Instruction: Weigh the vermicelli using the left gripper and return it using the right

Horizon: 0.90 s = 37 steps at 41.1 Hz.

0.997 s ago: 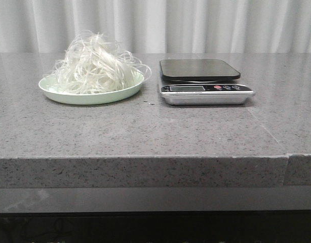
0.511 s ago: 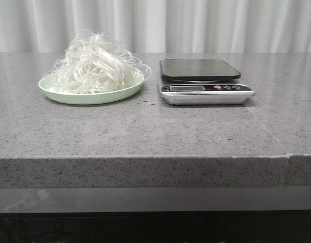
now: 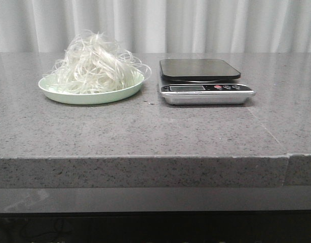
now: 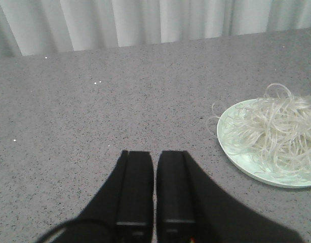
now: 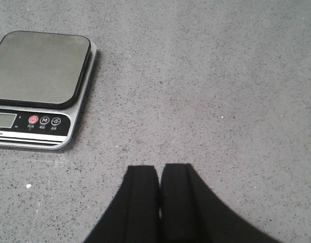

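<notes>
The vermicelli [image 3: 97,65] is a fluffy mound of glossy white strands on a pale green plate [image 3: 64,95] at the table's back left. It also shows in the left wrist view [image 4: 279,132] on the plate [image 4: 227,144]. A kitchen scale [image 3: 201,80] with a bare dark platform stands to the right of the plate; it also shows in the right wrist view [image 5: 39,86]. My left gripper [image 4: 155,154] is shut and empty, over bare table apart from the plate. My right gripper [image 5: 159,168] is shut and empty, apart from the scale. Neither gripper shows in the front view.
The grey speckled stone table [image 3: 155,131] has its front edge near the camera. White curtains [image 3: 196,25] hang behind the table.
</notes>
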Available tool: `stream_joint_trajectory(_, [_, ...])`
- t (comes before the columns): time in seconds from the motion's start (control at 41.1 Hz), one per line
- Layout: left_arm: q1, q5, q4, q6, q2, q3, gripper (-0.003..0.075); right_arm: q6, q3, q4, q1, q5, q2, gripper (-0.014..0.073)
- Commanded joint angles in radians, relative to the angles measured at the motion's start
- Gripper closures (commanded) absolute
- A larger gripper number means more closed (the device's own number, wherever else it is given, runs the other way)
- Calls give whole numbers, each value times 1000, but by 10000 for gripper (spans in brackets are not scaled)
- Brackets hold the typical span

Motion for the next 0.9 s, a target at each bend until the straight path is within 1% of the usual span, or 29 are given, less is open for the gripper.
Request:
stream_joint_trajectory(0.0, [1, -66, -10, -10, 17, -31, 575, -2, -26, 0, -7, -52, 2, 431])
stream_joint_trajectory(0.073, [1, -66, -10, -10, 28, -31, 574, -2, -26, 0, -7, -52, 2, 389])
stream_joint_trajectory(0.122, [1, -66, -10, -10, 30, -31, 564, -2, -26, 0, -7, -52, 2, 324])
stream_joint_trajectory(0.17, [1, -66, -10, -10, 35, -31, 528, -2, -26, 0, -7, -52, 2, 239])
stream_joint_trajectory(0.243, [1, -66, -11, -10, 35, -31, 406, -2, -26, 0, -7, -52, 2, 104])
stream_joint_trajectory(0.292, [1, -67, -11, -10, 35, -31, 300, -2, -26, 0, -7, -52, 2, 44])
stream_joint_trajectory(0.316, [1, -67, -11, -10, 35, -31, 241, -2, -26, 0, -7, -52, 2, 27])
stream_joint_trajectory(0.341, [1, -67, -11, -10, 35, -31, 203, -2, -26, 0, -7, -52, 2, 15])
stream_joint_trajectory(0.389, [1, -67, -16, -10, 40, -31, 137, -2, -26, 0, -7, -52, 2, 13])
stream_joint_trajectory(0.414, [1, -67, -21, -10, 43, -31, 122, -2, -26, 0, -7, -52, 2, 16])
stream_joint_trajectory(0.438, [1, -67, -27, -10, 48, -31, 113, -2, -26, 0, -7, -52, 2, 16])
stream_joint_trajectory(0.535, [1, -66, -67, -8, 79, -50, 125, -2, -26, 0, -7, -52, 2, 16])
stream_joint_trajectory(0.657, [-19, -66, -160, 72, 131, -88, 125, -2, -26, 0, -7, -52, 2, 16])
stream_joint_trajectory(0.754, [-71, -66, -194, 113, 177, -125, 125, -2, -26, 0, -7, -52, 2, 16])
stream_joint_trajectory(0.876, [-162, -86, -194, 113, 249, -166, 125, -2, -26, 0, -7, -52, 2, 16])
